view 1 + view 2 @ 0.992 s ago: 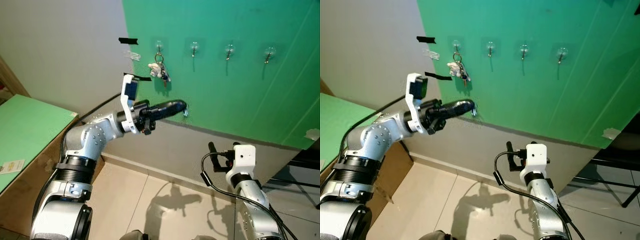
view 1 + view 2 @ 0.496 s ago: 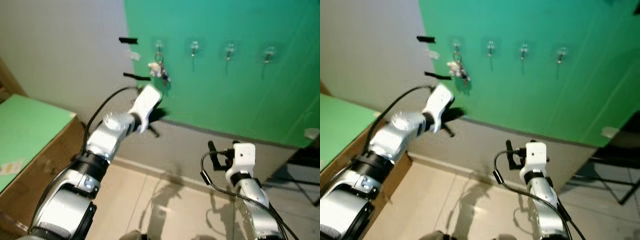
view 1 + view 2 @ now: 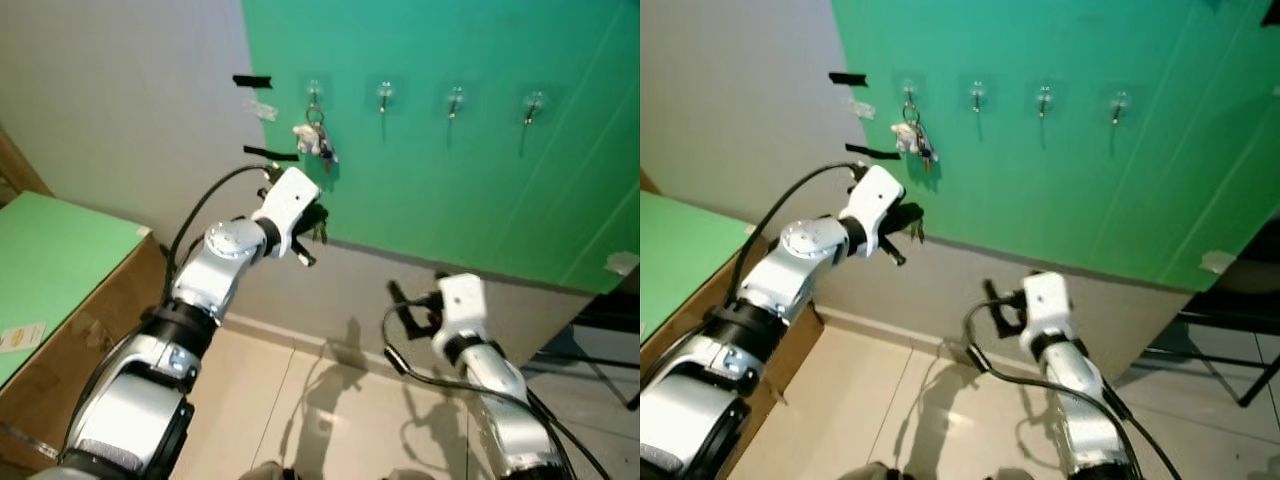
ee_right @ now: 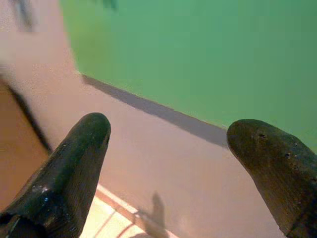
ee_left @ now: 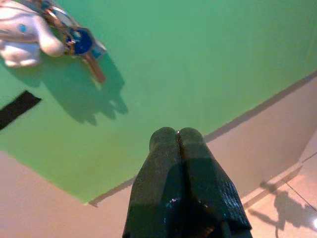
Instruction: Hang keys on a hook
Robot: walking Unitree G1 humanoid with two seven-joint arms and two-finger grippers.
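Observation:
A bunch of keys (image 3: 318,144) with a small white plush charm (image 5: 22,38) hangs from the leftmost clear hook (image 3: 314,93) on the green wall panel. My left gripper (image 5: 177,135) is shut on some other keys and sits below the hanging bunch, a little away from the wall; its arm (image 3: 232,247) is raised toward the panel. My right gripper (image 4: 171,136) is open and empty, low down in front of the grey lower wall, its white wrist (image 3: 458,300) below the middle hooks.
Three more clear hooks (image 3: 384,96) (image 3: 455,100) (image 3: 534,103) run to the right, bare. Black tape strips (image 3: 252,81) mark the panel's left edge. A green-topped cardboard box (image 3: 50,250) stands at the left. A dark chair frame (image 3: 605,345) is at the right.
The left arm pulled back and turned downward from the wall, then stayed below the hanging keys. The right arm has swung left and slightly up. The keys stay on the hook.

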